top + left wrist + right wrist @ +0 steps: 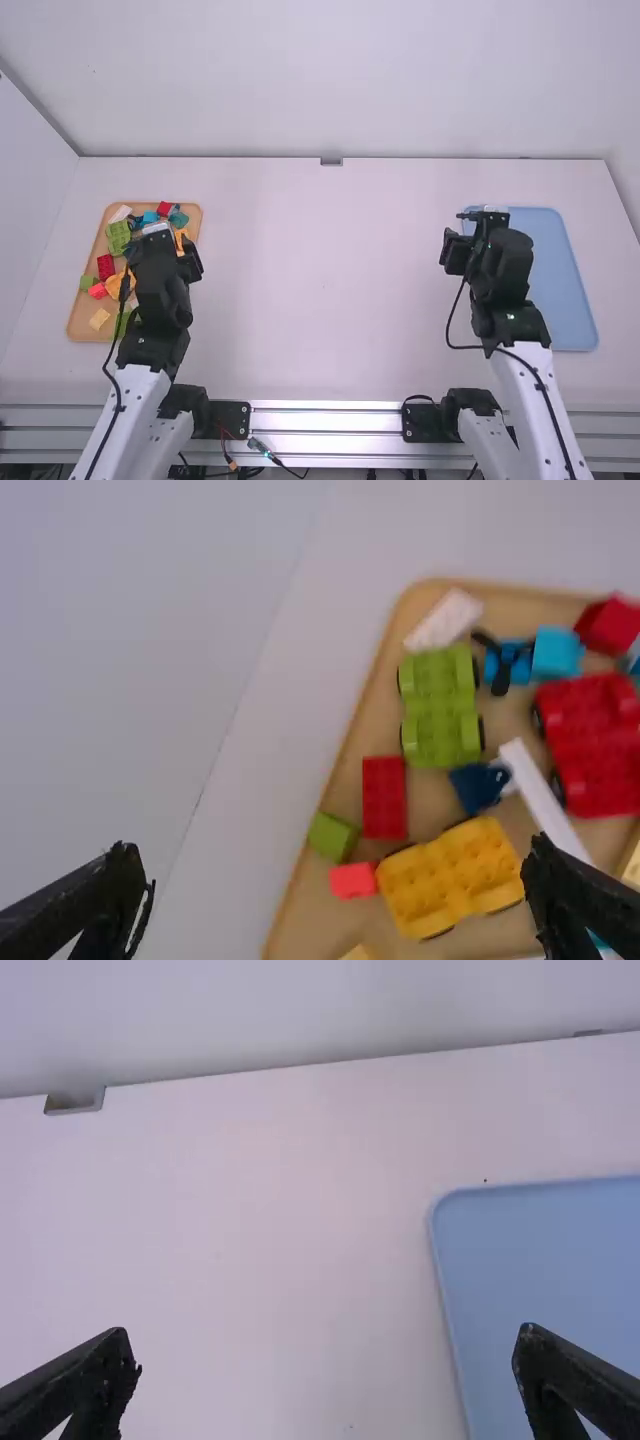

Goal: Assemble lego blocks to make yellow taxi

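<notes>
Yellow and studded, the wheeled base (pixel 450 877) lies in the wooden tray (pixel 84 328), nearer the left edge than the right and a little toward the near edge. A coral block (pixel 354 880) sits just beside it, with a small green block (pixel 332 836) by the left edge. A red brick (pixel 384 797) lies on the base's far side; beyond that, the green wheeled base (pixel 440 708) stands toward the far left corner, where a white block (pixel 445 620) rests. Toward the near left corner is a pale yellow block (pixel 99 319). The red wheeled base (pixel 595 745) sits farther right in the tray, and a red block (pixel 165 208) lies by the far edge.

Above the tray is the left gripper (pixel 161 250), its fingers spread wide with nothing between them. Well apart, the right gripper (pixel 485 240) is near the blue tray's (pixel 562 290) far left corner, likewise wide apart and empty.
</notes>
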Robot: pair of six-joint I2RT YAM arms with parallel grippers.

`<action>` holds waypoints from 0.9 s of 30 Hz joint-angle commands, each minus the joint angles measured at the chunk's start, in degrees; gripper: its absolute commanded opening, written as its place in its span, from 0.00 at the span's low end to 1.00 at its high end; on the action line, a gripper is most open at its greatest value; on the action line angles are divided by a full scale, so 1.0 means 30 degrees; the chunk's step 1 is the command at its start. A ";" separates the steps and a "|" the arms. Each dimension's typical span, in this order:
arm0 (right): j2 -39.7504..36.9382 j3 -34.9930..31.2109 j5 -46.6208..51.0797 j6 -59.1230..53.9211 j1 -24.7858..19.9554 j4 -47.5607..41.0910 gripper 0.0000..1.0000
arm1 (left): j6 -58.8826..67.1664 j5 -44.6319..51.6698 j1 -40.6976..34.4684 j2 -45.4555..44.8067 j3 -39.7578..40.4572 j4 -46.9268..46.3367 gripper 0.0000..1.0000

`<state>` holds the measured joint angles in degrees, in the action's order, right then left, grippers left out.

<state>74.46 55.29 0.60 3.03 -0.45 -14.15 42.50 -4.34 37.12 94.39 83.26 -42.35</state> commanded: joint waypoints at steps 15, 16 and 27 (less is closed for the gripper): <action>0.0153 0.0831 -0.1202 0.0058 -0.0080 0.0146 0.99 | 1.3755 0.0641 0.0007 0.7053 0.3417 -0.4131 0.99; 0.0153 0.0831 -0.1202 0.0058 -0.0080 0.0204 0.99 | 1.4003 0.0648 0.0000 0.7053 0.2973 -0.3606 0.99; 0.0153 0.0831 -0.1202 0.0051 -0.0080 0.0364 0.99 | 1.3777 0.0758 0.0000 0.7053 -0.0233 -0.1202 1.00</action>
<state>74.46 55.33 -2.83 2.98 -0.45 -13.37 83.31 -2.96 37.12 115.72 83.68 -45.60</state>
